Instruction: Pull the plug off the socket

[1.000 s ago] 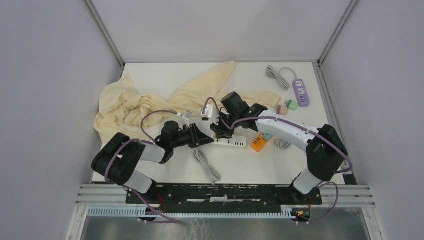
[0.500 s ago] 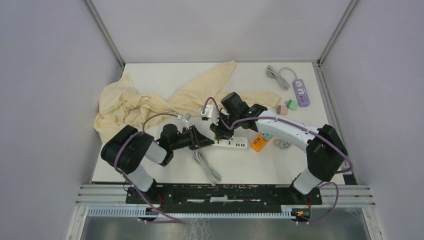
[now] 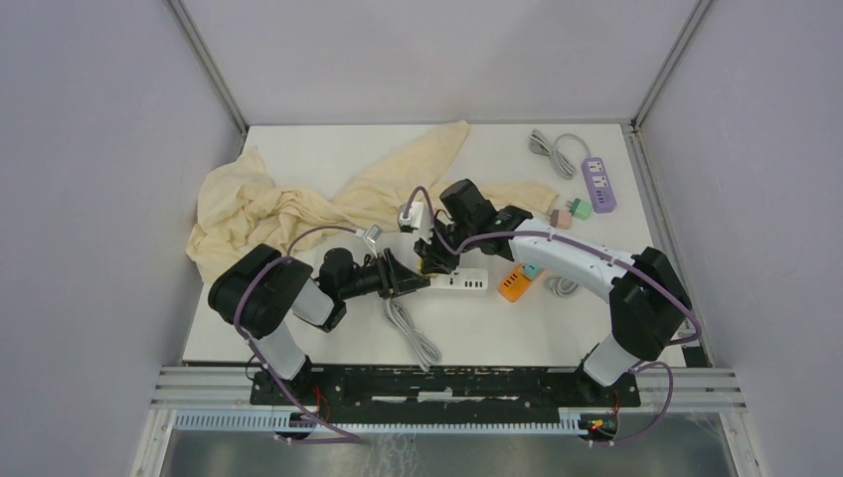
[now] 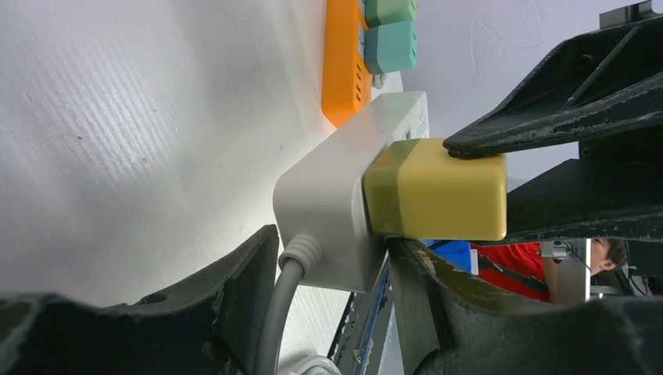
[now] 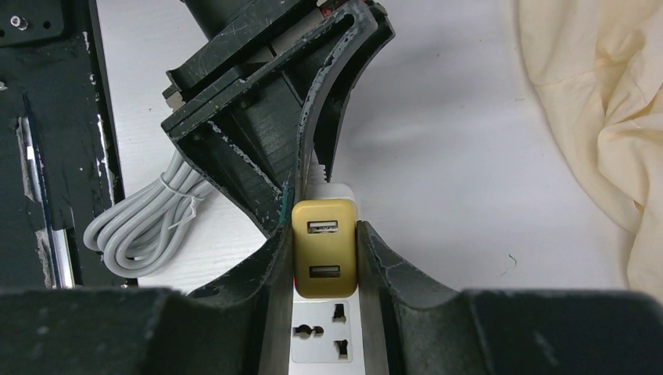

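A white power strip (image 3: 463, 283) lies mid-table with a yellow USB plug (image 5: 324, 248) seated in its end socket. My right gripper (image 5: 324, 234) is shut on the yellow plug, one finger on each side; from above, the gripper (image 3: 434, 260) hides the plug. My left gripper (image 4: 335, 246) is closing on the strip's cable end, its fingers (image 4: 250, 269) at the strip's sides just behind the plug (image 4: 434, 190). From above, the left gripper (image 3: 406, 278) meets the strip from the left. An empty socket (image 5: 320, 334) shows below the plug.
The strip's coiled grey cable (image 3: 413, 333) lies near the front. An orange strip (image 3: 515, 284) with teal plugs (image 3: 533, 270) sits to the right. A purple strip (image 3: 598, 184) and pink and green plugs (image 3: 570, 214) lie at the back right. A cream cloth (image 3: 268, 209) covers the back left.
My left arm's elbow has swung right and its gripper has slid a little right onto the strip's end. The right gripper has stayed on the plug.
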You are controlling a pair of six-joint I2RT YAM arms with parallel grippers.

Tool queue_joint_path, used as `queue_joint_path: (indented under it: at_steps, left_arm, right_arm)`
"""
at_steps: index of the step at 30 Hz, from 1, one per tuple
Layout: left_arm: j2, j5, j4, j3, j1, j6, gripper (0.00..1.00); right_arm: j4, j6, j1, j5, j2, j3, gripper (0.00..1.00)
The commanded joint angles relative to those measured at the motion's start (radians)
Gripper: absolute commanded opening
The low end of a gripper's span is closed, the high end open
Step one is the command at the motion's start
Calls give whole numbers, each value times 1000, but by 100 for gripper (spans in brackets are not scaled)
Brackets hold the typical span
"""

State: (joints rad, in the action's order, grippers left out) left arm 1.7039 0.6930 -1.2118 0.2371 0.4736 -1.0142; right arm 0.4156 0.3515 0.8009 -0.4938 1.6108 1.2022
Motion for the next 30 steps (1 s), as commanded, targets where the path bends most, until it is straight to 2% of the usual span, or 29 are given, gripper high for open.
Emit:
queue_joint_path:
  at_steps: [1,3,8,12,14,16,19,24,27,30]
  left_arm:
    - [23,0,-67,-5,14,-37,56]
    - [23,3,-86,-9,14,-49,44]
    - [23,-4,-86,-7,13,-62,4]
    - [18,-58,1,-7,13,-30,3]
    - [12,-88,63,-7,12,-7,3]
    - [2,-120,121,-5,11,11,3]
    - [-24,-157,201,1,9,35,3]
    - [-87,-173,270,5,-3,54,3]
    - [-120,-159,302,6,-12,65,3]
    - [-147,-157,347,10,-19,86,3]
  right_arm:
    - [-184,-74,9,-147,-56,29,0]
    - [-191,-72,5,-151,-54,25,0]
    - [-191,-71,-4,-162,-52,23,0]
    - [-197,-74,-6,-261,-107,13,0]
    - [-150,-60,6,-254,-136,49,0]
    - [-69,-13,20,-104,-129,96,0]
    - [-55,24,20,84,-106,100,0]
    - [-37,5,-8,114,-87,121,0]
    - [-29,26,-64,38,-85,114,0]
    - [-16,36,-138,-178,-89,98,0]
